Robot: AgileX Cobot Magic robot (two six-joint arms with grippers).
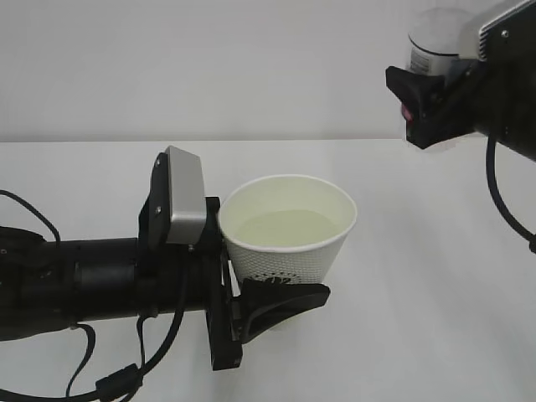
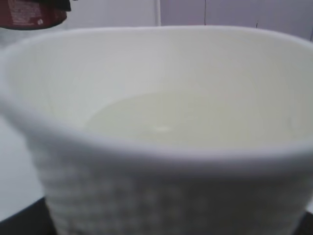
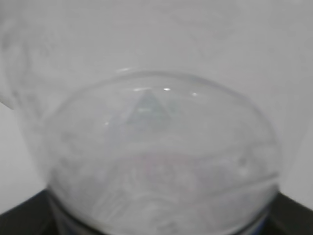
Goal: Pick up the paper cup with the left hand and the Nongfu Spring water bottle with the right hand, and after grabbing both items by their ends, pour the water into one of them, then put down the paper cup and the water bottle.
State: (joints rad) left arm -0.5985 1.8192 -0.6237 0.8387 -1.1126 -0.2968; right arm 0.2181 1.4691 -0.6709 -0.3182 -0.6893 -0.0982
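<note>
My left gripper (image 1: 279, 285) is shut on the white paper cup (image 1: 289, 251) low on its dotted side and holds it upright above the table. Water (image 1: 285, 228) lies still inside the cup, filling roughly half of it. In the left wrist view the paper cup (image 2: 161, 196) fills the frame, with the water (image 2: 186, 120) visible inside. My right gripper (image 1: 427, 100) is raised at the upper right, shut on the Nongfu Spring water bottle (image 1: 435, 42). A bit of red shows below the fingers. The bottle's clear domed end (image 3: 161, 161) fills the right wrist view. Its red label (image 2: 29, 14) shows at the upper left of the left wrist view.
The white table (image 1: 419, 276) stretches under both arms and meets a plain white wall (image 1: 209, 67) behind. My left arm's black body and cables (image 1: 75, 285) lie across the lower left.
</note>
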